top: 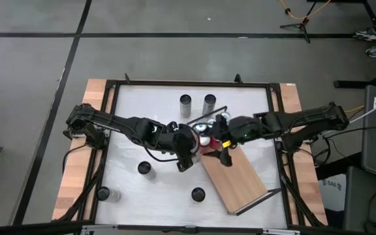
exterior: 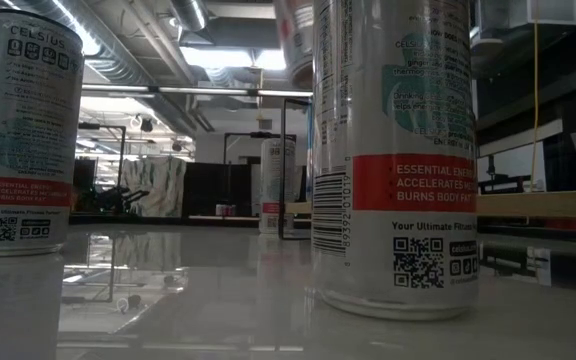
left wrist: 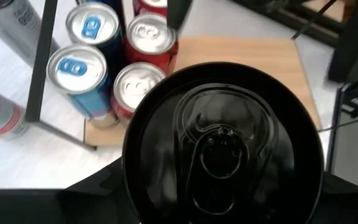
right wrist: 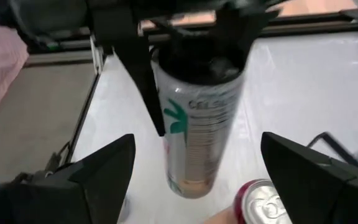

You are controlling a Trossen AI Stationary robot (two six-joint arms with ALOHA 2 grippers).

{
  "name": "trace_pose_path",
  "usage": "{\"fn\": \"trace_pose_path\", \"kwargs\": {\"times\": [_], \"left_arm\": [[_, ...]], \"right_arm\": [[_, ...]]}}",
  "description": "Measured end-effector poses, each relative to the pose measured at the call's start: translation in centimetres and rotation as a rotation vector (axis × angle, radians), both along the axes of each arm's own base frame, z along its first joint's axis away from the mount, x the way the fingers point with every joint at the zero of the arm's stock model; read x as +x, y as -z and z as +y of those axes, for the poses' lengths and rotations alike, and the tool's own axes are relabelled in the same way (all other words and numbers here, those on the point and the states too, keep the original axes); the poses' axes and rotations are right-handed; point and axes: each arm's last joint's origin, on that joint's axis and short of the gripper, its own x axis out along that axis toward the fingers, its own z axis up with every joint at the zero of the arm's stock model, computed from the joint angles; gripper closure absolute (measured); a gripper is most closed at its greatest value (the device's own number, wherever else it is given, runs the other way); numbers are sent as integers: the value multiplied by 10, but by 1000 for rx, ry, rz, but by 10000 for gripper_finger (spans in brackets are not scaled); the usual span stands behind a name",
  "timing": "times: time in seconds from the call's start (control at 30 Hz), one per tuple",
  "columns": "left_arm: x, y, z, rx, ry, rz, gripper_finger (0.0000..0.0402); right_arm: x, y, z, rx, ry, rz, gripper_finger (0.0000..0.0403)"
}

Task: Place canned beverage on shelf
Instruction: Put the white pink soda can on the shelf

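Note:
My left gripper is shut on a tall silver can with a black top, just off the shelf's far-left end. The can also shows in the right wrist view. The shelf is a light-wood board lying slantwise on the white table. Blue cans and red cans stand on its far end inside a black wire rail. My right gripper is open and empty over that end, its fingers spread wide and facing the held can. My left gripper holds the can by its upper part, pinched between two fingers on opposite sides of the wall. The fingers come from above and point down. The can hangs upright below them, its bottom seemingly clear of the table.
Two cans stand at the table's far middle, and three black-topped ones toward the near left. Three cans show in the low view. A black frame rings the table. The shelf's near part is bare.

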Motion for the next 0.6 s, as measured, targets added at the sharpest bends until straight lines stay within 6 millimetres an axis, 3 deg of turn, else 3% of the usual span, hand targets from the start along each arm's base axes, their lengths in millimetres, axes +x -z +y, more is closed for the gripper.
{"fn": "trace_pose_path", "kwargs": {"times": [0.3, 0.6], "left_arm": [[4, -4, -1, -8, -8, -59, 159], [10, -10, -3, -26, -11, -152, 159]], "right_arm": [[13, 17, 11, -13, -25, 56, 66], [14, 19, 10, -28, -4, 59, 66]]}}
